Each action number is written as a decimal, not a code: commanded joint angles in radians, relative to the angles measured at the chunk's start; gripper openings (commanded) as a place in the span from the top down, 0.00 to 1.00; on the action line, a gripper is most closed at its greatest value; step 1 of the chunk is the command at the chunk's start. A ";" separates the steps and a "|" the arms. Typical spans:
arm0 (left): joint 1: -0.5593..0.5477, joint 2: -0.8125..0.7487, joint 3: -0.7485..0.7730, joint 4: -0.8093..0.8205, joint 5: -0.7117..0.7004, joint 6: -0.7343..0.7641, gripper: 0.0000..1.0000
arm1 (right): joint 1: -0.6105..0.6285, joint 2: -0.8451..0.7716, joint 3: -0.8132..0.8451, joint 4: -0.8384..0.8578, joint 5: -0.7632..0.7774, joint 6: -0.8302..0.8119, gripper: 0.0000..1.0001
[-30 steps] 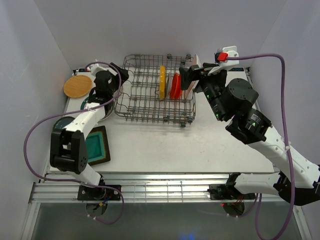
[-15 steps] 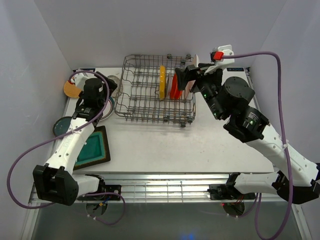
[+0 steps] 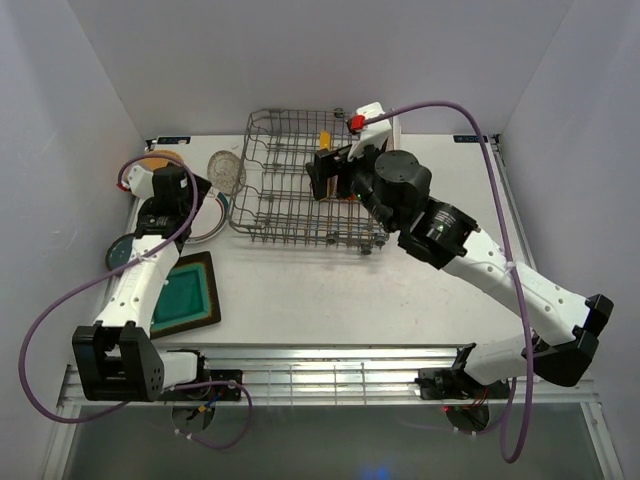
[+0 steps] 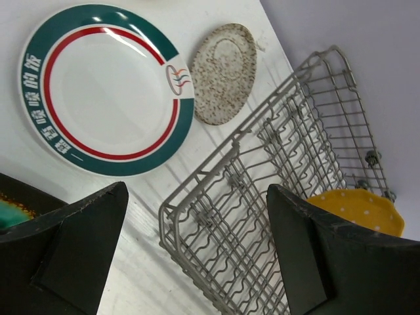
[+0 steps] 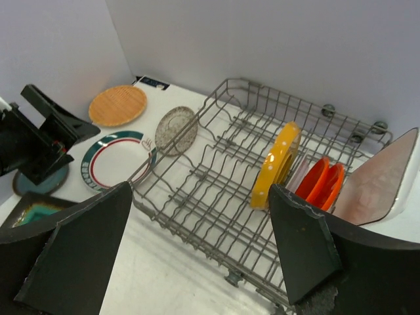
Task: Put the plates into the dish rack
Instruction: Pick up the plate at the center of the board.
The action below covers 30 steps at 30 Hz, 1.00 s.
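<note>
While left tool (image 4: 195, 197), right tool (image 5: 200, 190) gape empty — green-rimmed plate (image 4: 108, 88) carries white Chinese characters.

Overhead, two wrist views — all share rack (image 3: 280, 200).

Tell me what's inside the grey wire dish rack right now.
Inside the grey wire dish rack: a yellow scalloped plate and an orange-red plate, both standing on edge. A pale plate between them is mostly hidden.

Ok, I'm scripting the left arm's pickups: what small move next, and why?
Probably lower the left gripper onto the rim of the green-rimmed plate: the jaws stand open and empty above it, and the plate lies flat beside the dish rack.
</note>
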 commanded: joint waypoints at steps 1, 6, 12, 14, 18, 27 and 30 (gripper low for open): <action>0.051 0.016 -0.011 -0.011 0.072 -0.042 0.04 | 0.005 -0.034 -0.062 0.071 -0.070 0.047 0.10; 0.059 0.036 -0.022 -0.032 0.057 -0.068 0.04 | 0.005 -0.077 -0.248 0.141 -0.153 0.077 0.08; 0.094 -0.033 -0.035 -0.052 -0.040 -0.061 0.04 | 0.005 -0.188 -0.573 0.281 -0.110 0.067 0.09; 0.094 -0.043 -0.035 -0.057 -0.061 -0.052 0.04 | 0.005 -0.225 -0.660 0.333 -0.123 0.072 0.09; 0.096 -0.026 -0.028 -0.066 -0.072 -0.049 0.04 | 0.005 -0.248 -0.756 0.391 -0.174 0.078 0.09; 0.106 0.042 -0.028 -0.080 -0.019 -0.091 0.05 | 0.005 -0.232 -0.845 0.499 -0.157 0.070 0.07; 0.106 0.031 -0.061 -0.077 0.032 -0.193 0.05 | 0.005 -0.235 -0.851 0.502 -0.114 0.055 0.07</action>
